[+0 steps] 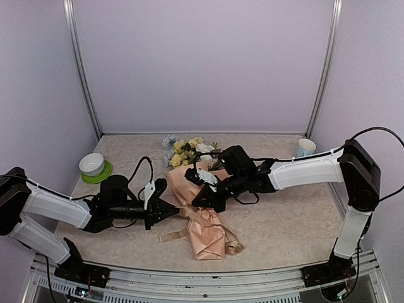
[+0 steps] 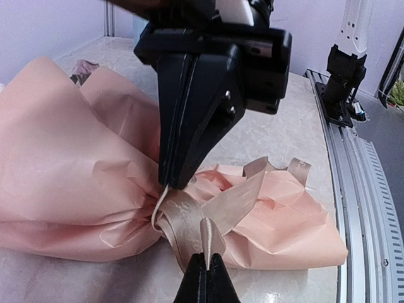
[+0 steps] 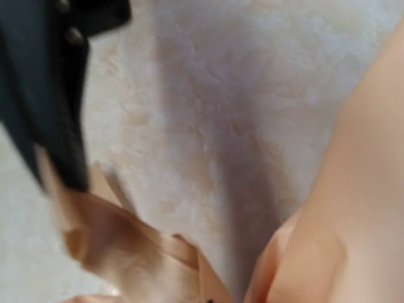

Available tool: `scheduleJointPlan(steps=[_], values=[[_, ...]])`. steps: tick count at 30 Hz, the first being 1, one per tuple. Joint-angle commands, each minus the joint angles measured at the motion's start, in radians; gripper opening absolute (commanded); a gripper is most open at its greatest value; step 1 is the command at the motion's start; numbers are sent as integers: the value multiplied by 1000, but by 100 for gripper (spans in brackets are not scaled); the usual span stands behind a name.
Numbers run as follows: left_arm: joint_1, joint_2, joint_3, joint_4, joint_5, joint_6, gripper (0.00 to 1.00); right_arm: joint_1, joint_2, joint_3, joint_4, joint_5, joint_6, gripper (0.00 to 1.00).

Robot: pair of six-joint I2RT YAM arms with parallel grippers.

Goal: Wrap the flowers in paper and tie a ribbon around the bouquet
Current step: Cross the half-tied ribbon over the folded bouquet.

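A bouquet lies on its side in the middle of a pale marbled counter. Its flowers, yellow, white and pale blue, point toward the back wall. The peach-pink paper forms a crumpled cone around them, gathered tight at the waist and flaring again toward the near edge.

A tan satin ribbon is wound around that waist, and loose ends trail across the paper and onto the counter.

The left end effector reaches in low from the left. Its jaws are fully closed and pinch an upright loop of ribbon just beside the waist. The right end effector comes down from above, also fully closed. Its tips meet on a strand of ribbon right at the cinched point. The right wrist view is blurred, showing only a black gripper finger, ribbon, paper and counter.

A white bowl on a green plate sits at the far left, and a paper cup stands at the far right.
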Motion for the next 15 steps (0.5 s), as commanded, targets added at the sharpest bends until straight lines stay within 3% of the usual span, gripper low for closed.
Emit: scheduleJointPlan(steps=[1, 15], values=[[7, 25, -11, 33, -7, -13, 0, -22, -86, -33, 51, -82, 72, 0], [10, 143, 80, 68, 76, -3, 0, -71, -107, -206, 318, -156, 323, 0]])
